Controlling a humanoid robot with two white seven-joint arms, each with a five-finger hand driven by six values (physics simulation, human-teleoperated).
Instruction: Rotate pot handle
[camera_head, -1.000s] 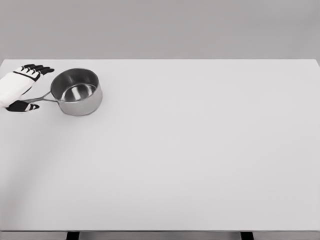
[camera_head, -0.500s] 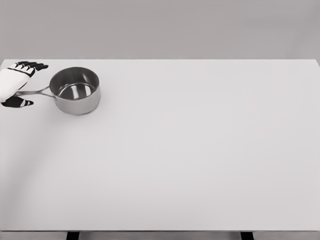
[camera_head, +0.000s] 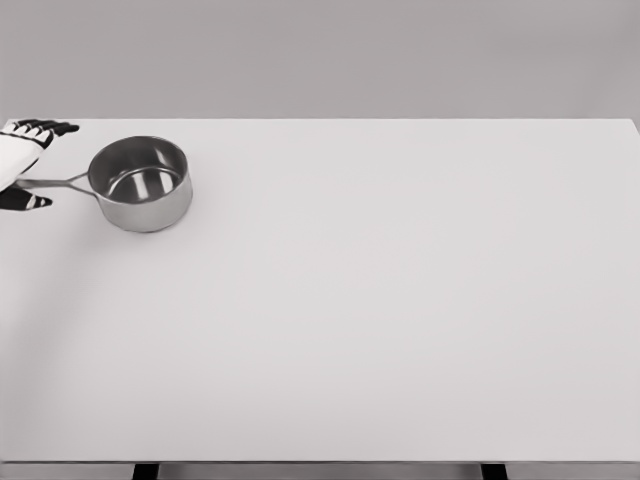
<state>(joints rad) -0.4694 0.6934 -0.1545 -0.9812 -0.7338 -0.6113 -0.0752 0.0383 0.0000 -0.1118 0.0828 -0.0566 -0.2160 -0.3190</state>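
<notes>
The steel pot (camera_head: 141, 184) sits upright at the far left of the white table (camera_head: 380, 300), close to the back edge and the left one. Its thin handle (camera_head: 52, 184) points left, toward the picture's border. The left hand (camera_head: 20, 158) is half cut off there: dark fingers (camera_head: 42, 127) reach out above the handle, the thumb (camera_head: 24, 201) below it, bracketing it. Whether they actually pinch it, I cannot tell. To the right and front of the pot the table lies wide and bare.
</notes>
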